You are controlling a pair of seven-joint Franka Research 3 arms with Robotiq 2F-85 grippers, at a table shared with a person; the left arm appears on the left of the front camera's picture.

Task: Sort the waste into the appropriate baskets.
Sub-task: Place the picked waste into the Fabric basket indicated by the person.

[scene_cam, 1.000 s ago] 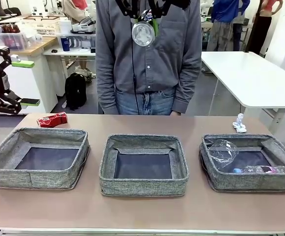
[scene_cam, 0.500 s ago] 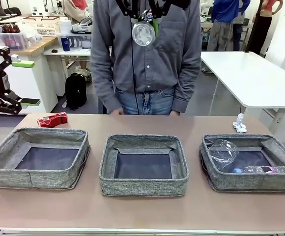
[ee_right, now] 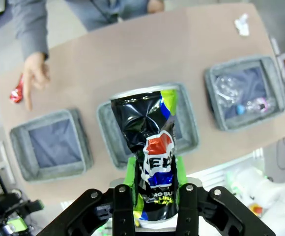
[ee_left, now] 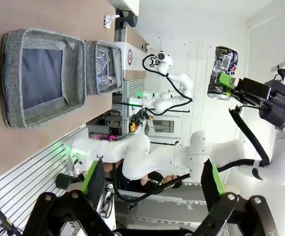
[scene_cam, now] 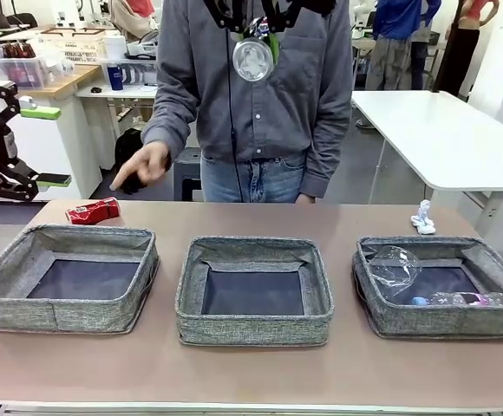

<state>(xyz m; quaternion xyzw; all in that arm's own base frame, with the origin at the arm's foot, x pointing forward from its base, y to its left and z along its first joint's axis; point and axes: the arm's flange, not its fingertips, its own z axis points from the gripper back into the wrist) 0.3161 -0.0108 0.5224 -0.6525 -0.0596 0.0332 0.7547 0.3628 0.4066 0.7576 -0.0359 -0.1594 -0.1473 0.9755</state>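
While the right gripper (ee_right: 154, 177) pinches the dented dark printed can (ee_right: 145, 128) by its lower end between its green pads, it holds it high above the table (scene_cam: 251, 373), roughly over the middle basket (scene_cam: 253, 328). The left gripper (ee_left: 152, 178) is off to the side with its fingers spread wide and nothing between them.

A release from this height looks risky: the can could bounce off a soft low wall and roll onto the table. The grip sits low on a crumpled body, so a tilt of the wrist might let the can slip early. The person's hand (scene_cam: 143, 166) hangs with a finger pointing down near the left basket (scene_cam: 61, 316) and the crushed red can (scene_cam: 94, 211); an arm coming down there could meet it.

Which basket suits cans I cannot tell; the right basket (scene_cam: 442, 322) holds crumpled clear plastic (scene_cam: 393, 267) and the blue-capped bottle (scene_cam: 460, 299), whose lower part its wall hides. The white paper wad (scene_cam: 422, 218) lies behind it. From the wrist, the can covers much of the middle basket, and its print is creased but partly readable
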